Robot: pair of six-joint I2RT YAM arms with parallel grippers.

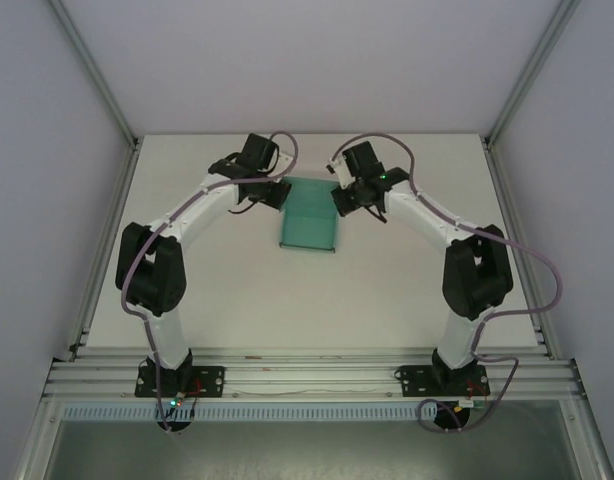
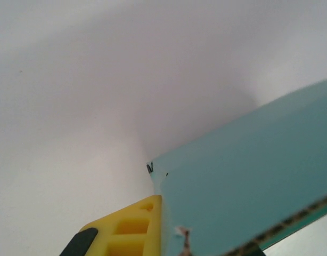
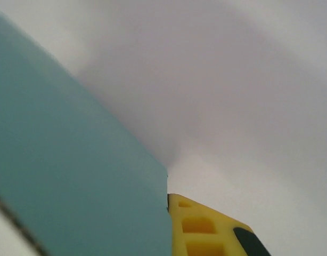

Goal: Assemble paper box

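The teal-green paper box [image 1: 307, 225] is held up above the white table between the two arms, with a crease across it. My left gripper [image 1: 278, 193] is at its far left corner and my right gripper [image 1: 340, 199] at its far right corner. In the left wrist view a yellow finger [image 2: 132, 228] presses against the edge of the teal card [image 2: 248, 186], and the other finger is hidden behind the card. The right wrist view mirrors this: a yellow finger [image 3: 206, 230] lies tight against the card [image 3: 73, 176]. Both grippers are shut on the card.
The white table [image 1: 237, 290] is bounded by grey walls and aluminium rails [image 1: 307, 372] at the near edge, where both arm bases are bolted. Purple cables loop off each arm.
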